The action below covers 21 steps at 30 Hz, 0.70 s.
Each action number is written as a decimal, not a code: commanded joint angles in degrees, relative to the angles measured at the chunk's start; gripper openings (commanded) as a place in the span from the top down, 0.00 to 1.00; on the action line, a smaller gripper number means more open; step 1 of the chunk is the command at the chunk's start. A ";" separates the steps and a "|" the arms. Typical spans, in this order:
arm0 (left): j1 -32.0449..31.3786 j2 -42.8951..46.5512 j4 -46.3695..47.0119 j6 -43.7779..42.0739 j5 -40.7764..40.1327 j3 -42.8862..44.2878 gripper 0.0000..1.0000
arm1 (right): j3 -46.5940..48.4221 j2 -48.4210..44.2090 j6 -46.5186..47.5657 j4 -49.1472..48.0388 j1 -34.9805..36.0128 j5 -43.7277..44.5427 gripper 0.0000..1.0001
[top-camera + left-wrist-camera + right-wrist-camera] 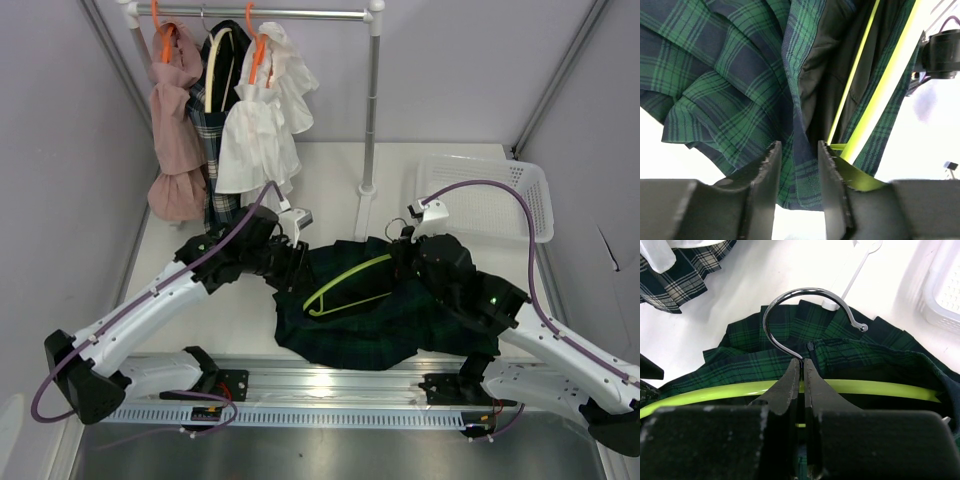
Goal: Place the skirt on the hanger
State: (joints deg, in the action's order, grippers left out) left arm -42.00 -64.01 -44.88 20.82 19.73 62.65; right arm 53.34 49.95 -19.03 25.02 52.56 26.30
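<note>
A dark green plaid skirt [400, 320] lies bunched on the white table between my two arms. A lime-green hanger [345, 282] with a metal hook lies across it, partly inside the waistband. My left gripper [293, 258] is at the skirt's left edge. In the left wrist view its jaws [799, 147] are closing on a fold of the skirt [730, 75], beside the hanger bar [885, 85]. My right gripper [403, 252] is at the skirt's far edge. In the right wrist view it [801, 362] is shut on the neck of the hanger's hook [800, 292], above the green bar [880, 388].
A clothes rail [300, 13] stands at the back left, its post [370, 110] near the skirt. It holds a pink dress [172, 120], a plaid garment [222, 110] and a white dress [262, 120]. A white basket [500, 195] sits at the back right.
</note>
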 commanded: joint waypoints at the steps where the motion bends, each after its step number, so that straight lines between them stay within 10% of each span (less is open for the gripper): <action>1: -0.98 -0.68 -1.96 -2.19 -1.62 3.35 0.62 | 0.45 -1.17 0.48 -2.69 0.35 2.43 1.00; 21: -3.53 -3.40 -8.81 -3.24 -5.75 12.75 1.00 | 0.27 -1.61 3.37 -3.83 1.23 11.29 1.00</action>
State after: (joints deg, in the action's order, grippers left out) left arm -45.15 -67.94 -52.75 17.47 15.81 70.59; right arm 53.30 49.93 -18.22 24.91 53.36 30.48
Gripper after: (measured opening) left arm 0.005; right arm 0.033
